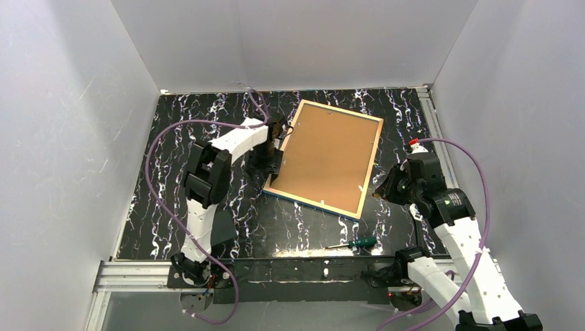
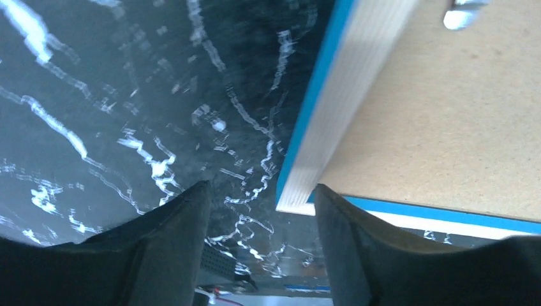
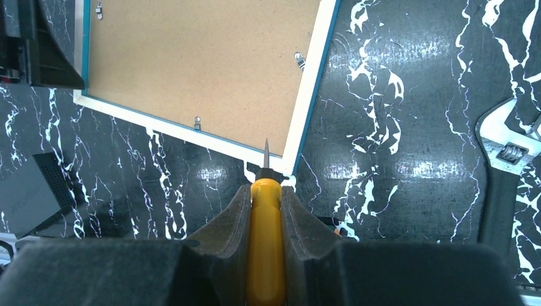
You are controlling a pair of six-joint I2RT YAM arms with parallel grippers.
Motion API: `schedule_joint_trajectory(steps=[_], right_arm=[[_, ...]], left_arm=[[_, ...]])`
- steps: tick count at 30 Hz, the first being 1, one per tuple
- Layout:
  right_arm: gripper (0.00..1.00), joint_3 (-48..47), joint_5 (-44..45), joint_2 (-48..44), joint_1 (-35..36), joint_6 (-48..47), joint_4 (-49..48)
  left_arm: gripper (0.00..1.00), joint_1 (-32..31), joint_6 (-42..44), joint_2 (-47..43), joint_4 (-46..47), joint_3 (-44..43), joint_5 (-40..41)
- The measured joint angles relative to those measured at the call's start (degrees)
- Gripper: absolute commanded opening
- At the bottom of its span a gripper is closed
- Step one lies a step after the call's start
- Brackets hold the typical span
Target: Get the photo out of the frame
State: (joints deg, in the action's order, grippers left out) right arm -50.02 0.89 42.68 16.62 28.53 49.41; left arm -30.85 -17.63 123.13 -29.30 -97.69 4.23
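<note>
The frame [image 1: 310, 203] lies face down, its thin blue edge and light back rim around a brown backing board [image 1: 328, 155]. The photo is hidden under the board. My left gripper [image 1: 270, 153] is open at the frame's left side. In the left wrist view the frame's corner [image 2: 332, 115] sits between the fingers of my left gripper [image 2: 261, 204], close to the right finger [image 2: 357, 255]. My right gripper [image 3: 266, 191] is shut on a yellow-handled screwdriver [image 3: 266, 236]. Its metal tip points at the frame's near right corner [image 3: 306, 95].
A green-handled screwdriver [image 1: 355, 243] lies near the front edge. A silver wrench [image 3: 507, 159] lies to the right of the frame. Small metal clips [image 3: 198, 121] sit along the backing board's edges. White walls enclose the black marbled table [image 1: 207, 124].
</note>
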Motion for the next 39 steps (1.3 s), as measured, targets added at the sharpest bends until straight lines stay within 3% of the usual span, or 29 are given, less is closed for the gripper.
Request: schedule_joint_trajectory(steps=[3,6,13,16,21,29,34,39], right_arm=[[0.01,0.0,0.0,0.2,0.0,0.0,0.0],[0.01,0.0,0.0,0.2,0.0,-0.1,0.0],[0.01,0.0,0.0,-0.7,0.0,-0.2,-0.2],[0.01,0.2,0.0,-0.8,0.0,-0.2,-0.3],[0.01,0.4,0.0,-0.9,0.0,-0.2,-0.6],[0.01,1.6,0.0,-1.9,0.0,-0.2,-1.2],[0.01,1.6,0.0,-1.9,0.0,-0.1,-1.2],[0.01,2.1,-1.1,-1.8,0.0,0.0,-1.5]], left_arm=[[0.78,1.3,-1.8,-1.8,-1.1,0.2,0.4],[0.83,2.3,-6.8,-7.4,0.0,3.3,-1.4],[0.91,1.4,-29.9,-24.6,10.8,23.1,-13.0],[0.97,-0.5,-38.9,-25.6,17.0,29.7,-14.5],[0.98,-5.8,-51.9,-25.6,28.0,36.9,-12.3],[0.75,-10.8,-71.3,-25.3,34.5,39.0,-3.5],[0.58,-11.9,-77.5,-23.9,32.7,37.6,-0.1],[0.34,-12.1,-80.8,-22.8,31.6,36.9,1.0]])
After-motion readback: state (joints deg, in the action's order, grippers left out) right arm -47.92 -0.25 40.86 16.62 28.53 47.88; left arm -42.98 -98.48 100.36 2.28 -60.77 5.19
